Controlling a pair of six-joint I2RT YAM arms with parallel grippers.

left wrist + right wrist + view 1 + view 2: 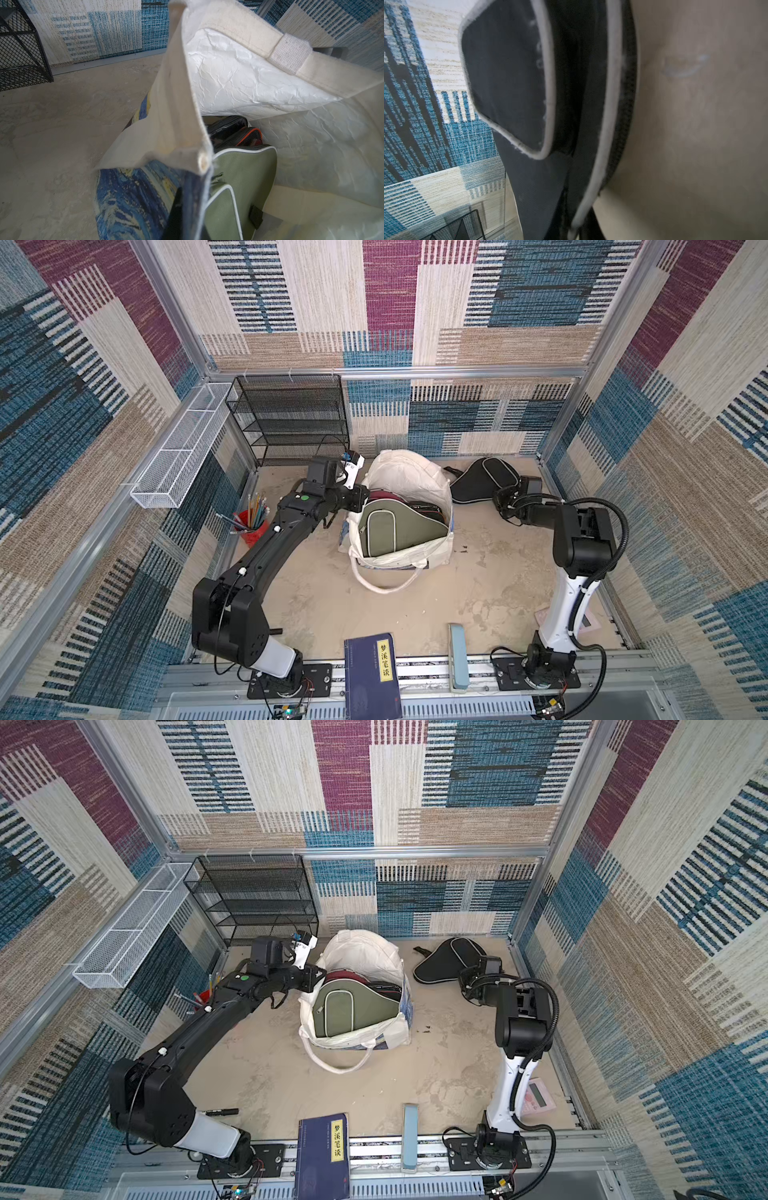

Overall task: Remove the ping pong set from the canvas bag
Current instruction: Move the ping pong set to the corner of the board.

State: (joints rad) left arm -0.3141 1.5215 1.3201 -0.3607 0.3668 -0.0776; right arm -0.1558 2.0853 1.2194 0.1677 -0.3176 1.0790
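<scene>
Bag (415, 477): cream canvas, stands open mid-table (457, 593) toward the far edge. A blue-and-yellow print covers its left side, and one handle loop lies on the table toward the near edge.
Black case (482, 483): out of the bag, lying flat by the table's far right corner, with pale piping.
Olive case (399, 526): inside the bag, uppermost, with white piping.
Book (370, 672): dark blue, at the near edge. Its yellow label (384, 659) reads 梦溪笔谈.
Maroon case (384, 494): in the bag, behind the olive case.
Black-and-red case (247, 137): in the bag, also behind the olive case.
Calculator (538, 1096): pink, by the near right corner; its screen is too small to read.
Left claw (360, 497): closed, pinching the bag's left rim.
Right claw (503, 497): closed on the black case's piped edge.
</scene>
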